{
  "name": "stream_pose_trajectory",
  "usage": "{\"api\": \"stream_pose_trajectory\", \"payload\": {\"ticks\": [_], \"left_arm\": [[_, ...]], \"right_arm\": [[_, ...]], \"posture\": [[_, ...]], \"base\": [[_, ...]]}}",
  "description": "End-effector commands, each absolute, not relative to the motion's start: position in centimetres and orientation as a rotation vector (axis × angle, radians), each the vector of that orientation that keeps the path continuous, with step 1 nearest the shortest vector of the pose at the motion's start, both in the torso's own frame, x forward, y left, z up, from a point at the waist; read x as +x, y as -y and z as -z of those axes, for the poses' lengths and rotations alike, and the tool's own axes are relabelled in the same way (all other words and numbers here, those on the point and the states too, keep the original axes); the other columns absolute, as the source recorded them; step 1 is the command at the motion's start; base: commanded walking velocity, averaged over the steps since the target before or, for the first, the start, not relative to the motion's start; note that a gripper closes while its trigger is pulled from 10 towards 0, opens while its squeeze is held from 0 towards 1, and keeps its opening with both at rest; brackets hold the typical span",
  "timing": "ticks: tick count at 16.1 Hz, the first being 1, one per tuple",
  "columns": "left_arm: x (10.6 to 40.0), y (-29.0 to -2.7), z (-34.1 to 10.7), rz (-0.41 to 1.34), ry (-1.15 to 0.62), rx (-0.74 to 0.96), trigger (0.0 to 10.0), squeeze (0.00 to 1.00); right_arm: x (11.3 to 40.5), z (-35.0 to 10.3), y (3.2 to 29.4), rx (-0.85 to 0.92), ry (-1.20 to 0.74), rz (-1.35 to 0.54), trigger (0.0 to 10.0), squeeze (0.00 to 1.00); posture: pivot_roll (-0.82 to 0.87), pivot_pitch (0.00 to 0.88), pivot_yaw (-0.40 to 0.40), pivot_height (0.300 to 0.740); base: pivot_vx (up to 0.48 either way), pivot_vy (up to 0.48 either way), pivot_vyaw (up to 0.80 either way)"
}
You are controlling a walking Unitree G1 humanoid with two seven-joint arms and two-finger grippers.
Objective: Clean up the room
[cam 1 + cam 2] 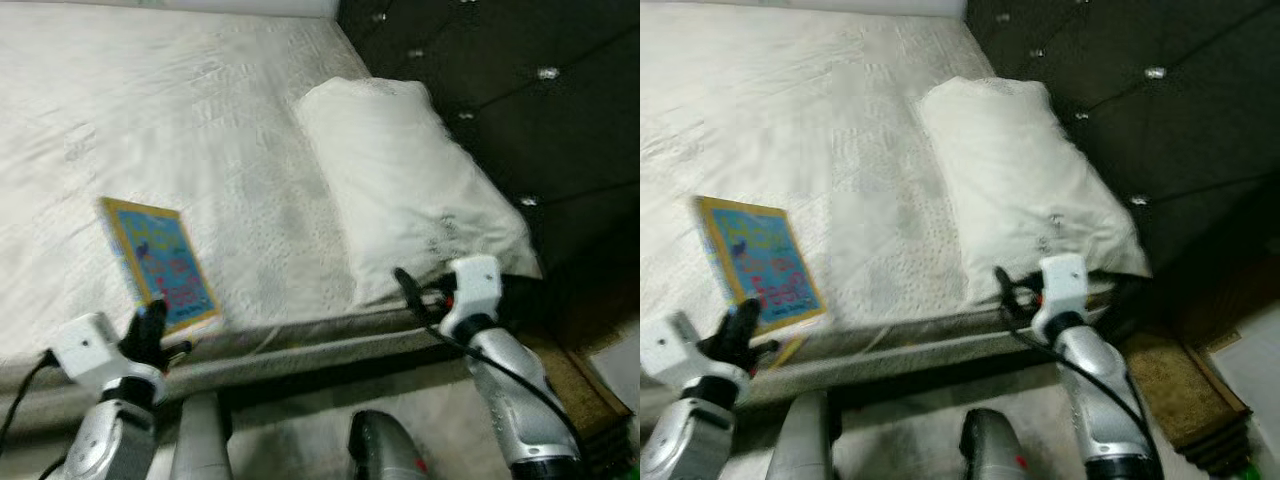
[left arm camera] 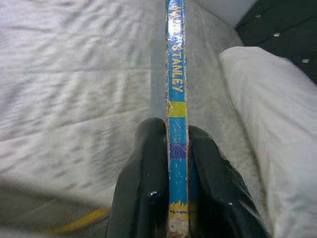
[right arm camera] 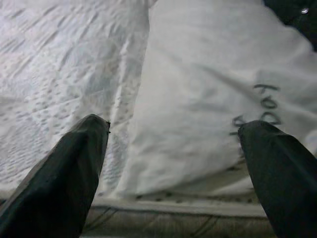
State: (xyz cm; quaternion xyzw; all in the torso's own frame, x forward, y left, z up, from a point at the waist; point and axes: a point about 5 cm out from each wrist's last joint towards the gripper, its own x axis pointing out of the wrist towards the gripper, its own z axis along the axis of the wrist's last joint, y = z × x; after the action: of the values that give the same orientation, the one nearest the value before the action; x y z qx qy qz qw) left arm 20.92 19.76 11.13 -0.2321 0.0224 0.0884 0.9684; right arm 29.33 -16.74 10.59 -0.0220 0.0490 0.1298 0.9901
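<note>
One book [image 1: 160, 262], one pillow [image 1: 405, 180] on the bed [image 1: 150, 120].
Left gripper [image 2: 171, 148] clamps the book at 7 o'clock; right gripper [image 3: 173, 148] spread wide by the pillow at 5 o'clock.

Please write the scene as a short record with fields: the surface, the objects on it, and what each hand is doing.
surface: bed with white cover
book: blue and yellow children's book, near the bed's front edge
pillow: white pillow, lying against the dark tufted headboard
left hand: left hand shut on the book's edge
right hand: right hand open, fingers spread before the pillow's near end
</note>
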Motion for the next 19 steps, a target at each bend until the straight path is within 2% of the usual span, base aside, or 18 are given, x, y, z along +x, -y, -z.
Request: {"api": "stream_pose_trajectory", "payload": {"ticks": [1,5,11,15,19], "left_arm": [[21.33,-18.76,-12.27,-0.130,0.005,-0.487,10.0,0.00],[21.56,-18.72,-12.21,-0.132,-0.006,-0.490,10.0,0.00],[21.86,-18.84,-11.89,-0.160,-0.021,-0.485,10.0,0.00],[22.11,-18.93,-11.91,-0.171,-0.020,-0.486,10.0,0.00],[22.17,-19.04,-11.74,-0.180,-0.022,-0.486,10.0,0.00]], "right_arm": [[28.89,-10.07,18.07,-0.059,-0.128,-0.223,10.0,0.00],[29.01,-10.08,17.98,-0.058,-0.127,-0.221,10.0,0.00],[28.97,-10.14,17.99,-0.078,-0.114,-0.230,10.0,0.00],[28.93,-10.10,17.95,-0.086,-0.114,-0.233,10.0,0.00],[28.94,-10.06,18.01,-0.070,-0.116,-0.230,10.0,0.00]], "posture": [[0.01,0.140,-0.127,0.590],[0.01,0.139,-0.123,0.590],[0.01,0.139,-0.119,0.590],[0.01,0.144,-0.120,0.590],[0.01,0.141,-0.121,0.590]], "base": [[0.386,0.000,0.00],[0.358,0.000,0.00],[0.000,0.000,0.00],[0.000,0.000,0.48],[0.000,0.000,0.00]]}}
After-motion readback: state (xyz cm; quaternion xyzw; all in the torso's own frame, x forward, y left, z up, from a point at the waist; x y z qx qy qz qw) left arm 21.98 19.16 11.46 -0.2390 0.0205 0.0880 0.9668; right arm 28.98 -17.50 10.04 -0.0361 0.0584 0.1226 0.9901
